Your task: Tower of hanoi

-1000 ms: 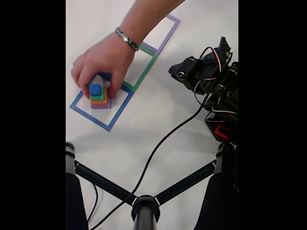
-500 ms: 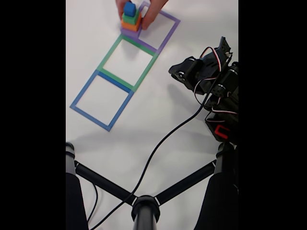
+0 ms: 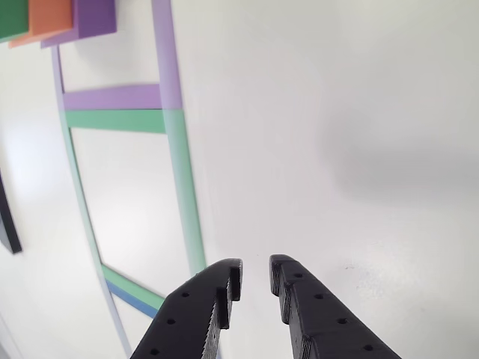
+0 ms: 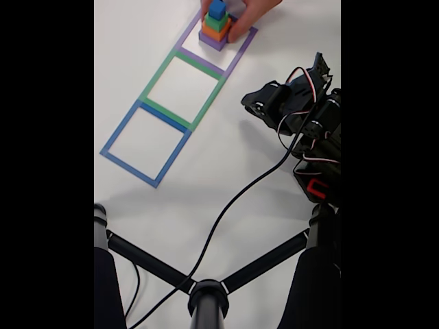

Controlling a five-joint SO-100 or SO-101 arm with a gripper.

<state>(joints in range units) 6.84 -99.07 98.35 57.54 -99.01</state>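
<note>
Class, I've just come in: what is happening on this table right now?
A person's hand is setting a stack of coloured blocks inside the purple square; the green square and blue square hold nothing. The robot's gripper hangs slightly open above the white table, away from the blocks.

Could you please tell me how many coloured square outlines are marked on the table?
3, in a diagonal row in the fixed view: the blue outline nearest the camera, the green outline in the middle, and the purple outline farthest, holding the block stack under a person's hand.
</note>
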